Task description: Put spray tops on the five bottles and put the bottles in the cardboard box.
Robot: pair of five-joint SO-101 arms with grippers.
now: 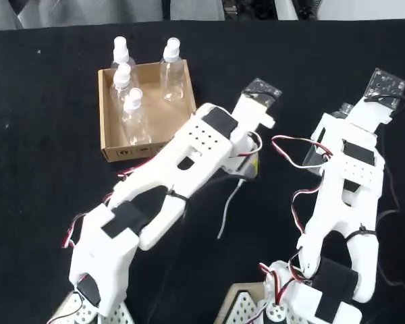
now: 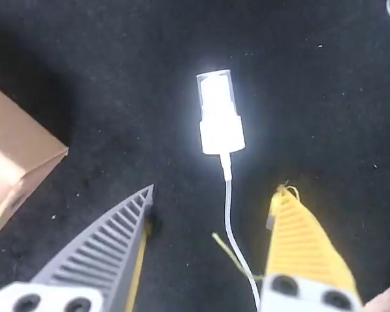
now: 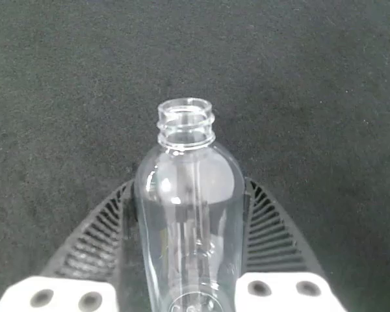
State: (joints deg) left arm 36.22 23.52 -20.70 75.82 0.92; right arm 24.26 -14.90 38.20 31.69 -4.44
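A white spray top (image 2: 219,120) with a thin dip tube lies on the black table. My left gripper (image 2: 216,190) is open just above it, one finger on each side of the tube. My right gripper (image 3: 188,184) is shut on a clear uncapped bottle (image 3: 187,195), whose open neck points up. The cardboard box (image 1: 102,115) stands at the back left of the table. Several clear bottles with white spray tops (image 1: 172,71) stand upright in it or at its back edge. The left arm (image 1: 209,135) stretches out just right of the box.
A corner of the box (image 2: 13,162) lies close beside the left gripper's grey finger. The right arm (image 1: 347,169) stands further to the right. Bare black cloth (image 1: 40,202) covers the table around the box and between the arms.
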